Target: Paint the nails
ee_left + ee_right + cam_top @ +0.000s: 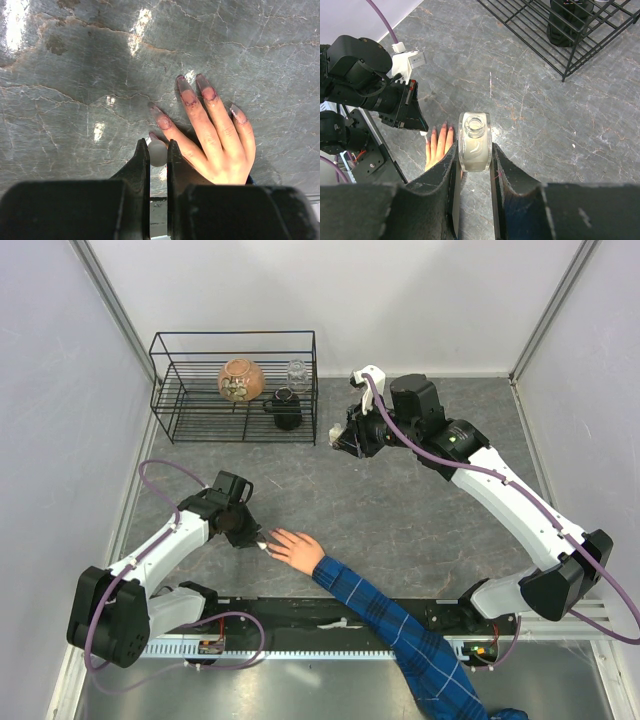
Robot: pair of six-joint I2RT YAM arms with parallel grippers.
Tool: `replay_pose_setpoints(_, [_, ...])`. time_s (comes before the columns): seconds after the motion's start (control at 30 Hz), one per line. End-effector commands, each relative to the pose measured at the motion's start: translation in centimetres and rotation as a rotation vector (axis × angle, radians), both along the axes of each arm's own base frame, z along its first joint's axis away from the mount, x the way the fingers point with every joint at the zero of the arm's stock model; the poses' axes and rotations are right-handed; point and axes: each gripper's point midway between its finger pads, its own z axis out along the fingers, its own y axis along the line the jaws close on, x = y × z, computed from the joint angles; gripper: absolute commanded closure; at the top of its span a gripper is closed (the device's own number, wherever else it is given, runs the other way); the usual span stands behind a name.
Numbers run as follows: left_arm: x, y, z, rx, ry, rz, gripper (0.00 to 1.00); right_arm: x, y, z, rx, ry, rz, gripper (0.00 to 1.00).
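Nails (186, 95) lie beside left pincer (158, 145) clamping white cap (158, 156); right pincer (474, 151) clamps uncapped bottle (475, 142).

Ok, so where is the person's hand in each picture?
Top external: the hand lies low, left of centre, on the table, fingers toward the left pincer.
Left wrist: the hand is right of centre, flat, fingers spread, just right of that pincer, which grips a white cap.
Right wrist: the hand is small, low left, beside the bottle held in the right pincer.
Shared landmark: the left pincer, right by the fingertips in all three.
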Motion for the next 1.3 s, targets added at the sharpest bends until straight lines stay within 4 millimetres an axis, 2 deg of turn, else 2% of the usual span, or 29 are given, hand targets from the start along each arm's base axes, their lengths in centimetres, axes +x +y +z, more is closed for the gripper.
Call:
replay_pose_setpoints(0.0, [1.0, 0.2, 0.2, 0.012, -0.028, 0.020, 0.98, 0.4, 0.2, 2.3, 0.053, -0.060, -0.004, 1.00])
replay_pose_setpoints(1.27, [2.4, 0.4, 0.7, 0.043, -0.052, 0.004, 0.98, 1.0, 0.4, 1.9, 0.048, -0.054, 0.000, 1.00])
